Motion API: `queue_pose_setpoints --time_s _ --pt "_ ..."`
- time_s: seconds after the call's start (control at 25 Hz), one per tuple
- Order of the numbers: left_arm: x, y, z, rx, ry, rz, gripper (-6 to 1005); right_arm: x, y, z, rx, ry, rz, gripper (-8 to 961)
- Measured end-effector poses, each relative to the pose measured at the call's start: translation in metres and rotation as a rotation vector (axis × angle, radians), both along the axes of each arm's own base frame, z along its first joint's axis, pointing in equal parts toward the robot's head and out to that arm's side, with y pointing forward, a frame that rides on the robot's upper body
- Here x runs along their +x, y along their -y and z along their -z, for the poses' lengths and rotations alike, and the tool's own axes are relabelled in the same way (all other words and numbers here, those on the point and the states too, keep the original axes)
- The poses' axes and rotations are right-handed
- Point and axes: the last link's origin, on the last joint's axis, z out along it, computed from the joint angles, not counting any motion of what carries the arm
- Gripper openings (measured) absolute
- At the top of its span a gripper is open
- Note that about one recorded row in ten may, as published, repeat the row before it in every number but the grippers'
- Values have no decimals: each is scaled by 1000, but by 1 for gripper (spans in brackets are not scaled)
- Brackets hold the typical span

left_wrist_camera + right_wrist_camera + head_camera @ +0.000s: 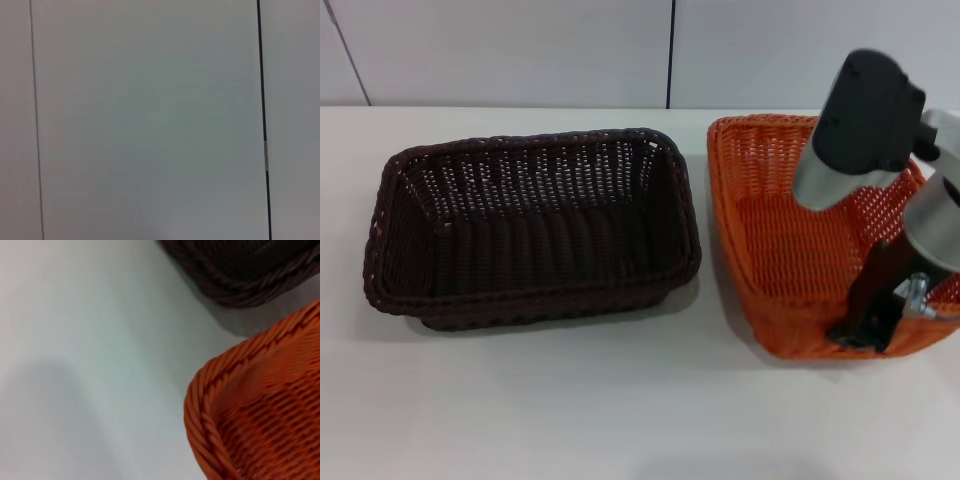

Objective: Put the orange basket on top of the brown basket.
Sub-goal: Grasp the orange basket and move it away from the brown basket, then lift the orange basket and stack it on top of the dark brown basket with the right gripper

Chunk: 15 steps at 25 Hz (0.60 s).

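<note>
Right gripper (pixel 868 325) sits low at the near rim of the orange basket (pixel 780 225), its dark fingers straddling the wall — one seems inside, one outside — but whether they have closed on the weave I cannot tell. The right wrist view shows only a rounded corner of that braided rim, with the brown basket (pixel 535 225) farther off across a strip of bare table. The left gripper is nowhere in view; its wrist camera looks at a plain panelled wall (pixel 150 120).

Both baskets stand upright on the table (pixel 620 410), side by side and near each other without touching, the orange one on the robot's right and turned slightly askew. It looks light and fairly stiff, though a woven wall will probably flex a little under a one-sided pinch, so the basket may sag away from the grip when raised. The braided rim is the sensible place to hold — thick, ridged, unlikely to slip.

The tabletop is pale, smooth and matte. Behind it runs the wall, split by a dark vertical seam.
</note>
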Motion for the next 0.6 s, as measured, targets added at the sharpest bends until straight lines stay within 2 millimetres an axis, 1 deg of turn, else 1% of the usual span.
queue_pose_setpoints --time_s 0.24,0.32,0.36,0.4,0.6 --pt "0 -2 1 -6 -3 -2 784 -17 -3 -14 62 15 -43 151" --pt "-1 -3 1 -9 -6 -3 784 -23 -3 -18 79 24 -67 151" --pt "-1 -3 1 -11 -6 -4 784 -30 -3 -21 100 39 -98 150" --pt "-1 -3 1 -12 -7 -5 784 -30 -3 -21 100 39 -98 150" --pt "-1 -4 2 -14 -6 -6 785 -49 1 -30 141 67 -188 150"
